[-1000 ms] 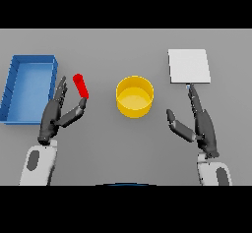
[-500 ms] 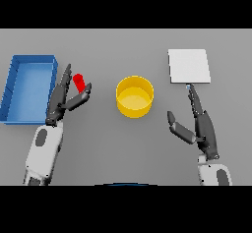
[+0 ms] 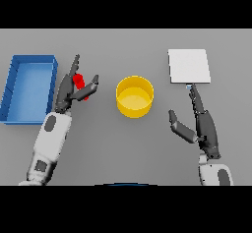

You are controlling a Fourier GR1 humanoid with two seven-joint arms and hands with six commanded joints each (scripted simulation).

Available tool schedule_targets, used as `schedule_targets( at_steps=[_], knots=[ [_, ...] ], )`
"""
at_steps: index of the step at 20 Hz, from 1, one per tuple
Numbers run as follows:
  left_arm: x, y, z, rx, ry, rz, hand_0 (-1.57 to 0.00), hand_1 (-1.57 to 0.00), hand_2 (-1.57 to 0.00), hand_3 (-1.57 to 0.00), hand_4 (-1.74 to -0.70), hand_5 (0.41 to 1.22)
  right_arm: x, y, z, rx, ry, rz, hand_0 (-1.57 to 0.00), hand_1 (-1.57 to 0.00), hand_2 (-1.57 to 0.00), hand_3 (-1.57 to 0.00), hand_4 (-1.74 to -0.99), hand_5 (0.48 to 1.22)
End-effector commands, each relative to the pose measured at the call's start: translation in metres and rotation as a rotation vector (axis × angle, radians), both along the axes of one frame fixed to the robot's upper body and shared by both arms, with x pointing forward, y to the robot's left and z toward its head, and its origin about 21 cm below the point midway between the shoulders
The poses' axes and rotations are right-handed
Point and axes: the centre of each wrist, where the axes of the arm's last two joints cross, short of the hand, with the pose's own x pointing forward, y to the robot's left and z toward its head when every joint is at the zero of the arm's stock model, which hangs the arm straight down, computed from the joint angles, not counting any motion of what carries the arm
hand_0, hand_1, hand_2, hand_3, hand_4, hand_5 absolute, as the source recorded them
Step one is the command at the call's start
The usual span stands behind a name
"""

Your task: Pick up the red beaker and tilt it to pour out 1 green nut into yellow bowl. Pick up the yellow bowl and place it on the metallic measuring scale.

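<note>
The left hand is at the red beaker. Its long fingers pass on the beaker's far-left side and its thumb crosses the near-right side, so the beaker sits in the gap between them. Only small red parts show between the dark fingers. From these parts, the long axis of the beaker seems to run slanted, from upper left to lower right in the view, but which end is the mouth cannot be told. It also cannot be told for sure if the fingers already press on the beaker, although they appear to be still open around it.

Just to the left of this hand stands the blue bin, with the fingers close to its right wall. To the right of the hand, a little apart, the yellow bowl stands upright on the grey worktop.

The right hand rests lower on the right side of the worktop, well apart from the bowl. Its fingers are straight and its thumb is spread out to the left, so it holds nothing. The fingertips point toward the scale, a pale square plate, and come just under its near edge.
</note>
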Motion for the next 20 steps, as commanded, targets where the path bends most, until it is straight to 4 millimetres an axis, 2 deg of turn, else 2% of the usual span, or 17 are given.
schedule_targets(
  at_steps=[1, 2, 3, 4, 6, 7, 9, 10, 13, 15, 20],
  knots=[
    [0.005, -0.003, 0.002, -0.005, -0.003, 0.002, 0.0, 0.0, 0.0, 0.0, -1.27, 0.692, 0.0, 0.001, -0.002, 0.001, 0.006, 0.003, 0.0, 0.0, 0.0, 0.0, -1.265, 0.691],
    [0.005, -0.003, -0.002, -0.015, -0.028, 0.012, 0.0, -0.02, -0.04, 0.0, -1.3, 0.715, -0.002, -0.002, -0.003, -0.01, 0.005, -0.003, 0.0, 0.0, 0.0, 0.0, -1.259, 0.691],
    [0.004, -0.003, -0.004, -0.02, -0.04, 0.018, -0.09, -0.14, -0.15, -0.05, -1.32, 0.741, -0.002, -0.001, -0.004, -0.015, 0.009, -0.005, 0.0, 0.0, 0.0, 0.0, -1.255, 0.691],
    [0.005, -0.006, -0.007, -0.034, -0.036, 0.03, -0.32, -0.36, -0.36, -0.22, -1.35, 0.77, -0.003, -0.002, -0.002, -0.019, -0.003, -0.011, 0.0, 0.0, 0.0, 0.0, -1.252, 0.69],
    [0.008, -0.013, -0.008, -0.035, -0.051, 0.031, -0.77, -0.8, -0.79, -0.58, -1.48, 0.933, -0.004, 0.0, -0.004, -0.015, 0.006, -0.001, 0.0, 0.0, 0.0, 0.0, -1.245, 0.692],
    [0.006, -0.013, -0.011, -0.037, -0.083, 0.015, -0.93, -0.95, -0.95, -0.76, -1.53, 0.99, -0.003, -0.001, -0.002, -0.023, 0.0, -0.002, 0.0, 0.0, 0.0, 0.0, -1.241, 0.695],
    [0.006, -0.015, -0.01, -0.056, -0.093, 0.011, -1.16, -1.18, -1.17, -1.0, -1.6, 1.073, 0.002, -0.001, 0.001, -0.016, 0.002, -0.011, 0.0, 0.0, 0.0, 0.0, -1.233, 0.688],
    [0.007, -0.015, -0.01, -0.057, -0.083, 0.014, -1.24, -1.25, -1.25, -1.11, -1.57, 1.103, 0.001, 0.0, -0.002, -0.012, 0.005, -0.009, 0.0, 0.0, 0.0, 0.0, -1.233, 0.686],
    [0.007, -0.018, -0.009, -0.054, -0.087, 0.033, -1.4, -1.41, -1.41, -1.34, -1.65, 1.127, 0.001, 0.003, 0.0, -0.021, 0.007, -0.005, 0.0, 0.0, 0.0, 0.0, -1.207, 0.677],
    [0.009, -0.014, 0.001, -0.049, -0.118, 0.045, -1.46, -1.47, -1.47, -1.42, -1.69, 1.129, 0.001, -0.001, -0.004, -0.036, 0.005, -0.01, 0.0, 0.0, 0.0, 0.0, -1.186, 0.67],
    [0.019, -0.009, 0.032, 0.04, -0.161, 0.001, -1.54, -1.54, -1.54, -1.52, -1.72, 1.127, 0.003, 0.006, -0.007, -0.073, 0.0, -0.02, 0.0, 0.0, 0.0, 0.0, -1.116, 0.656]
  ],
)
